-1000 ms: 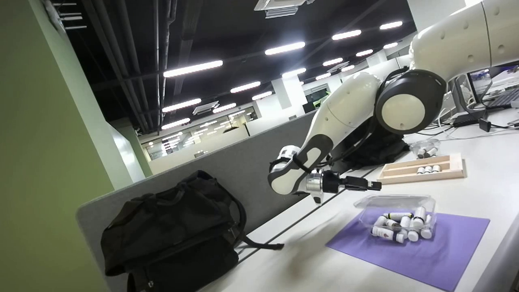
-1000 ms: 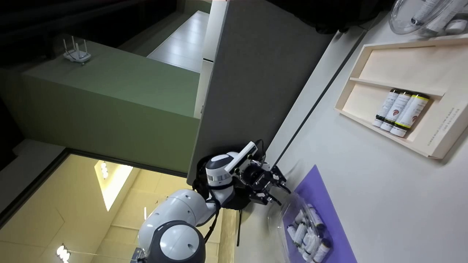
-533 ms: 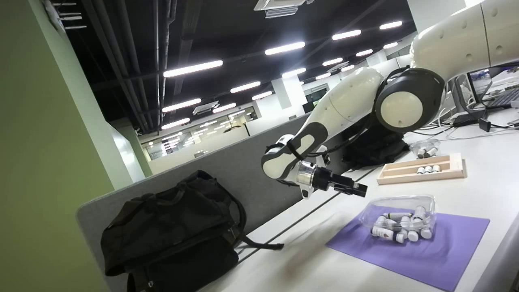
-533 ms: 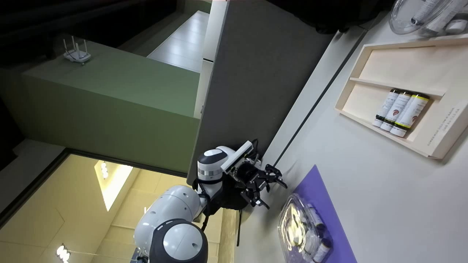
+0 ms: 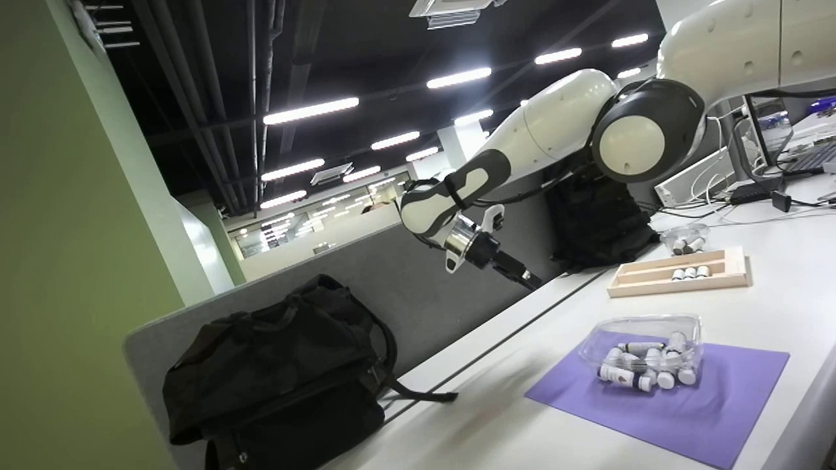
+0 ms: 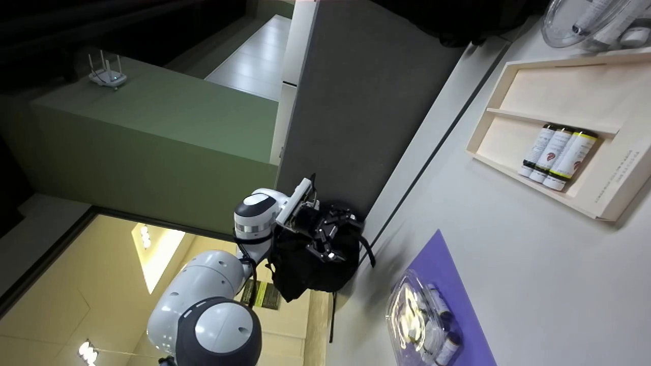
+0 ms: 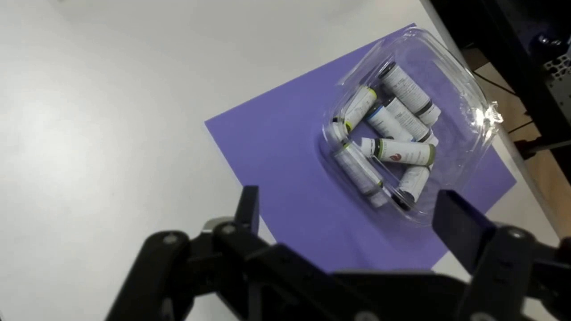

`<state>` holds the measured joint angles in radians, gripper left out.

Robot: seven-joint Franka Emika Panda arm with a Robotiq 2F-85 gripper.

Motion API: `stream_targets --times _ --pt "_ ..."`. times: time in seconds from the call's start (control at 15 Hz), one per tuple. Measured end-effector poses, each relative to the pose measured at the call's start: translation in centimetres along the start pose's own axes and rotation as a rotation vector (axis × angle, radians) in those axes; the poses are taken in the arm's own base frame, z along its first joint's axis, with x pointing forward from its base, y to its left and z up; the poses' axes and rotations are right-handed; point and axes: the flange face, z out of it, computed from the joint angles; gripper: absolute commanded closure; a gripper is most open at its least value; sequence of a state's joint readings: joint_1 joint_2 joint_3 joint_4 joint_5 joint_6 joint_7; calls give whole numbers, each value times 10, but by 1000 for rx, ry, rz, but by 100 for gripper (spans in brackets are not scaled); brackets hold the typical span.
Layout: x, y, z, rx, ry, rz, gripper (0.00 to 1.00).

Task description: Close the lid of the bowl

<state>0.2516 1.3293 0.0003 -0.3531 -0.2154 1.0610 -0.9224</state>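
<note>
Lid [image 6: 409, 315] lying over bowl [image 7: 455, 151], claw [image 7: 349, 192] free of both

Bowl sits on the purple mat [image 7: 276, 147], white-labelled bottles [image 7: 403, 151] heaped inside. Plain mat probably serves to mark the work spot and give clear plastic some contrast. In both exterior views the lid appears to lie across the top, no finger touching it. Whether its rim has snapped home: cannot tell. In wrist view a bright crumple [image 7: 492, 117] at one corner could be a tab or an unseated edge.

Claw: pads [image 7: 250, 207] spread wide, nothing between them. It hangs tilted downward, higher than the table [image 7: 111, 156], grey partition [image 5: 405, 281] behind it, well apart from the bowl. Reading: pads spread so as not to snag the lid, claw set back so the whole bowl shows in wrist view.

Wooden tray [image 6: 564, 91]: three bottles [image 6: 557, 155] side by side on the mat side of its divider [image 6: 552, 120], likely no part of this job.

Judgement: closing looks nearly done or done. If another move is called for, a light press along the rim. Risk: thin plastic flexing, or the bowl sliding on the mat.
</note>
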Motion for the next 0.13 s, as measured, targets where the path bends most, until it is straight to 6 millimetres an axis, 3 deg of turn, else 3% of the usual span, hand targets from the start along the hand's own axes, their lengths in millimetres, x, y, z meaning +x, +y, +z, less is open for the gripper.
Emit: stream_targets --times 0.13 --pt "2 0 3 6 -7 -5 0"
